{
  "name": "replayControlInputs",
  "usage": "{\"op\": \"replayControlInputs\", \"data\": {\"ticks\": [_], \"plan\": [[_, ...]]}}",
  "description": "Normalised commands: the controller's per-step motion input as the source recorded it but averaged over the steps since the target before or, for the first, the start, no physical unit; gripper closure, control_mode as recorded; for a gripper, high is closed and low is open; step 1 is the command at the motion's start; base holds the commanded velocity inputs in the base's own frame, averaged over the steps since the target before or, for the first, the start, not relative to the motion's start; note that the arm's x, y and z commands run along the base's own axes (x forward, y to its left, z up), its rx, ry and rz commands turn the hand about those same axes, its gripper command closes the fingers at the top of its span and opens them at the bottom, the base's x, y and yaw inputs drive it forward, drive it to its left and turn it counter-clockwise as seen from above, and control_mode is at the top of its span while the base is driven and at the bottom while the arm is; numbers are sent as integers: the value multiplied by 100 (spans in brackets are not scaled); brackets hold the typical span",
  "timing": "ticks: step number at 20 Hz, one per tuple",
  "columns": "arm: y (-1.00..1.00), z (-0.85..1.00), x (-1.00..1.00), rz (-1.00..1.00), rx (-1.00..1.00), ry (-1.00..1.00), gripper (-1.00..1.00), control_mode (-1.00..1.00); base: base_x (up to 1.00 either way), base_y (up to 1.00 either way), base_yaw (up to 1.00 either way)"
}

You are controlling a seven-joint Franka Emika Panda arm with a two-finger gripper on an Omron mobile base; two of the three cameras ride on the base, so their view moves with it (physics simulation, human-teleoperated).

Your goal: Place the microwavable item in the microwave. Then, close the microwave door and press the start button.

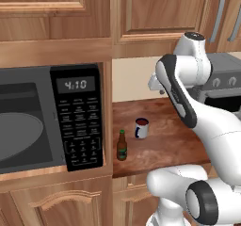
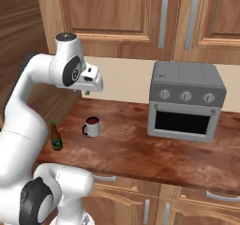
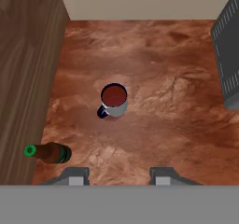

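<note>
White mug (image 3: 114, 100): stood upright on the wooden counter (image 2: 154, 149), dark red inside, untouched. Brown bottle (image 3: 48, 153): upright near it, toward the counter's front edge. Microwave (image 1: 49, 119): door closed, left of the counter. Toaster oven (image 2: 185, 100): well apart at right. Gripper (image 3: 116, 177): hovered above the mug, fingers apart, apparently partway, holding nothing.

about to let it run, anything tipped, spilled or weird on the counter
Nothing stands out. The mug and bottle stand upright and apart on the counter, no spill. The gripper hangs open above them, holding nothing.
</note>
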Motion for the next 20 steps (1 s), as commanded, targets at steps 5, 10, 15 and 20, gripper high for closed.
{"op": "replayControlInputs", "data": {"ticks": [5,10,15,20], "plan": [[14,-9,-9,0,-2,-1,-100,-100,0,0,0],[60,-71,8,0,-5,1,-100,-100,0,0,0],[16,-94,14,-22,6,4,-100,-100,0,0,0],[0,-68,1,-39,12,0,-100,-100,0,0,0]]}}
